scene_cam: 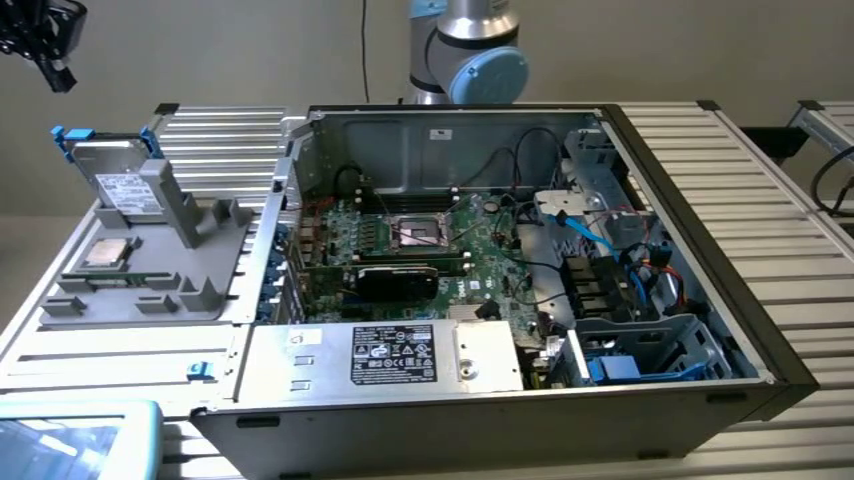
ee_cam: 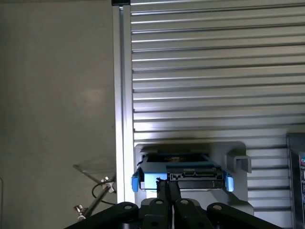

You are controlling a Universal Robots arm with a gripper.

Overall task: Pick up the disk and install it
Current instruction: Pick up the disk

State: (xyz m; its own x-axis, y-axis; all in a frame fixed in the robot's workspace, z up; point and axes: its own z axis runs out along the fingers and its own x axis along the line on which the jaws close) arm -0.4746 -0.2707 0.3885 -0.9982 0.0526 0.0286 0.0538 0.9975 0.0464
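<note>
While the claw (scene_cam: 40,40) hangs well above the counter (scene_cam: 761,180), its 2 fingers pressed together on nothing, the disk (scene_cam: 118,180) stands on edge in the grey holder (scene_cam: 174,270) below it, beside the open computer case (scene_cam: 694,230); its upper edge seems aligned with the fingers' parting direction.

We see the disk (scene_cam: 118,185) standing on edge in its blue carrier, slotted into the grey holder (scene_cam: 147,275) at the exterior view's left. A processor chip (scene_cam: 106,255) lies flat on the holder near it. The claw (scene_cam: 55,72) hangs above the disk, apart from it. The open computer case (scene_cam: 400,140) sits on the slatted surface (scene_cam: 747,170), with a silver box (scene_cam: 400,355) inside.
</note>
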